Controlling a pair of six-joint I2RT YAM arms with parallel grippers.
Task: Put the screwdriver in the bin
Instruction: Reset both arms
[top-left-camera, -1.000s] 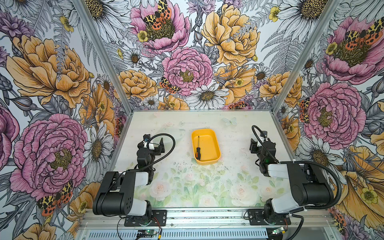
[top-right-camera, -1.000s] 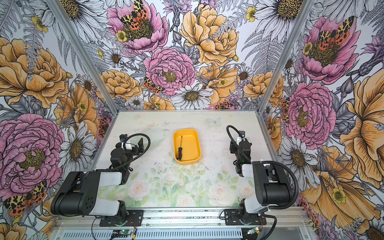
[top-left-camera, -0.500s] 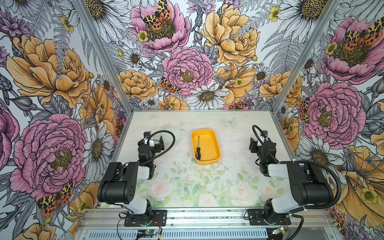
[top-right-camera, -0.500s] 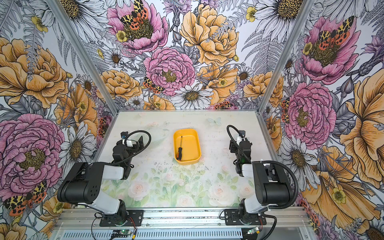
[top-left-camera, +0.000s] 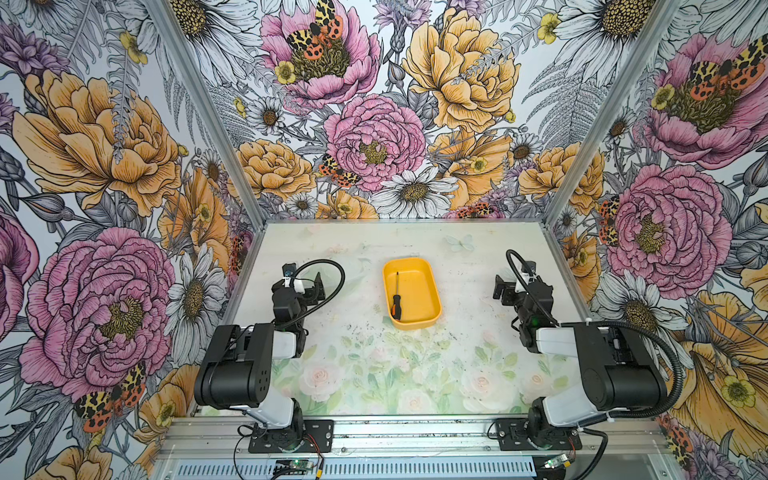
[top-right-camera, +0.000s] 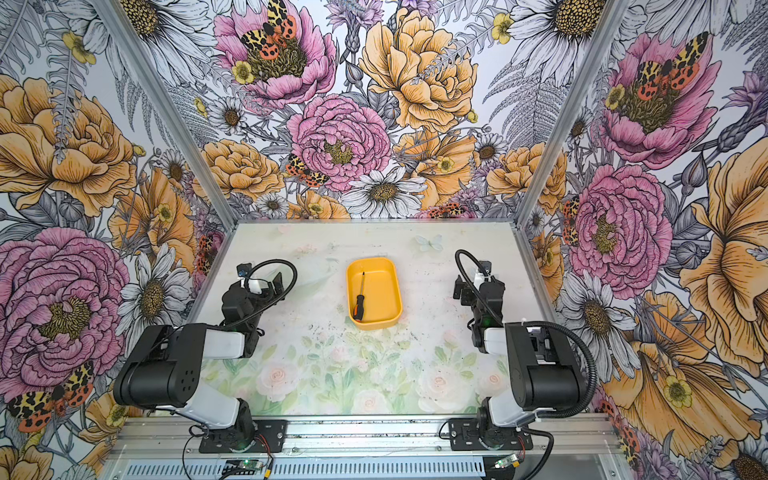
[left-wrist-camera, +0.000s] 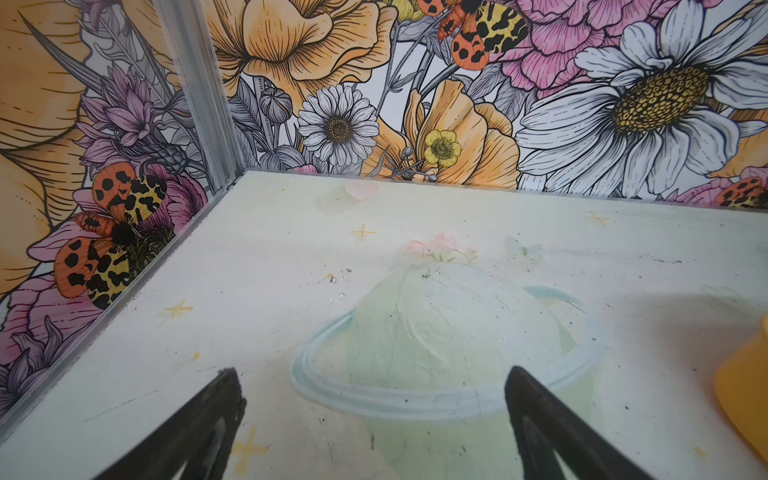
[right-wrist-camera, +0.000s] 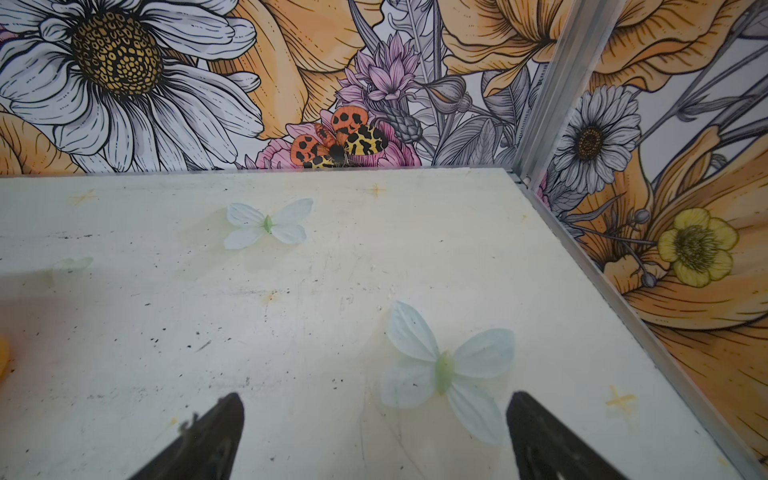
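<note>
The screwdriver (top-left-camera: 396, 300) (top-right-camera: 359, 302), with a thin dark shaft and a black handle, lies inside the yellow-orange bin (top-left-camera: 419, 291) (top-right-camera: 384, 291) along its left wall, handle toward the near end. Nothing grips it. Left of the bin my left gripper (top-left-camera: 306, 286) (top-right-camera: 269, 286) (left-wrist-camera: 372, 372) rests low over the table, open and empty. The bin's corner (left-wrist-camera: 744, 399) shows at the edge of the left wrist view. My right gripper (top-left-camera: 509, 286) (top-right-camera: 469, 291) (right-wrist-camera: 374, 397) sits to the right of the bin, open and empty over a printed butterfly. An orange sliver of the bin (right-wrist-camera: 2, 357) shows in the right wrist view.
The table (top-left-camera: 374, 365) carries a pale floral print with dark specks. Flowered walls with metal corner posts (top-left-camera: 552, 208) close in the left, far and right sides. Both arm bases (top-left-camera: 291, 436) stand on the near rail.
The left arm's big link has swung up closer to its base and its gripper has shifted slightly toward the far wall. The right arm, bin and screwdriver stay where they were.
</note>
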